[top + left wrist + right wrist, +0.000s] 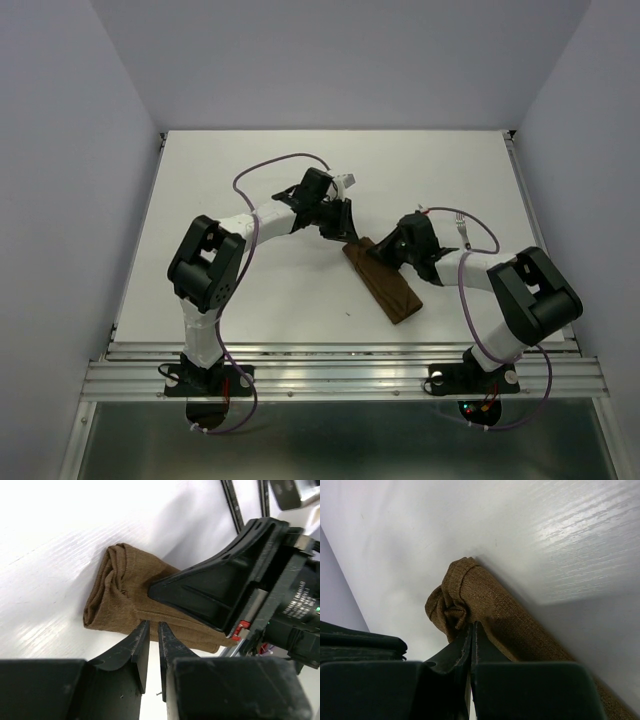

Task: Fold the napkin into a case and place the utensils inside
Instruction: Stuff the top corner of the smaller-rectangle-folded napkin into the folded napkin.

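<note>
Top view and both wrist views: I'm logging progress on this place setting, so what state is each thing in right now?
Napkin: folded into a narrow strip, lying on the table, one end bunched.
Fork: lying on the table, apart from the napkin.
Left tool: slightly open, tips at the napkin's edge.
Right tool: shut, tips at the napkin's bunched end.
</note>
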`<state>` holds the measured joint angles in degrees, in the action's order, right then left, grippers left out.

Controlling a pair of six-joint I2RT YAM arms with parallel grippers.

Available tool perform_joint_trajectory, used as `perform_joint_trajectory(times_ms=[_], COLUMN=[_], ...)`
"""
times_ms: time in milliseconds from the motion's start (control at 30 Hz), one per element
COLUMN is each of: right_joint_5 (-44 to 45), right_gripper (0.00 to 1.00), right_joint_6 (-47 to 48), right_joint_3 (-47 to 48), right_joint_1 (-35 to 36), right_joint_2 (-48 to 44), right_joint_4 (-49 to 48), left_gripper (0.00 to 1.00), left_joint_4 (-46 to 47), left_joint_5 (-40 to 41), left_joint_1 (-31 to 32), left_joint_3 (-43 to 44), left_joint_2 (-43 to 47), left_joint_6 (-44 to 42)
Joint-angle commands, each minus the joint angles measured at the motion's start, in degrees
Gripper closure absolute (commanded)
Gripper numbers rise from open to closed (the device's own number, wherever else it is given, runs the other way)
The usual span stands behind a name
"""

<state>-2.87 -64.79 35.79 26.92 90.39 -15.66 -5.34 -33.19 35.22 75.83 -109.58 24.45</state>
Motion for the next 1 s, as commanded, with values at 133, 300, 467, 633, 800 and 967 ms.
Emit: perform_joint_trajectory(times_ms=[133,300,467,633,800,967], right_joint_5=[-2.40,-3.01,-3.28,-3.89,-4.42,-4.42], right_gripper=[0.99,0.99,0.99,0.99,0.99,0.99], right_joint_6=[3.62,3.45,3.10,2.66,2.30,1.87], right_joint_3=[4.20,4.38,3.67,3.23,2.97,2.71], right_joint_1=[-0.02,-0.02,-0.02,-0.02,-0.02,-0.02], right_joint_2=[1.28,2.42,2.95,3.13,3.92,4.18], right_joint_4=[-0.69,-0.95,-1.65,-2.62,-3.41,-3.67], left_gripper=[0.75,0.59,0.59,0.59,0.59,0.59], left_joint_4=[-7.74,-11.61,-14.08,-16.01,-18.12,-19.70], left_joint_5=[9.00,14.81,18.51,21.41,23.96,27.21], left_joint_1=[0.55,2.65,4.50,6.17,7.49,8.28], left_joint_3=[1.77,4.84,8.44,11.61,14.25,16.27], left_joint_2=[1.74,0.95,-0.98,-3.53,-5.38,-6.79], left_joint_6=[-2.12,-1.95,-1.77,-1.86,-2.65,-3.53])
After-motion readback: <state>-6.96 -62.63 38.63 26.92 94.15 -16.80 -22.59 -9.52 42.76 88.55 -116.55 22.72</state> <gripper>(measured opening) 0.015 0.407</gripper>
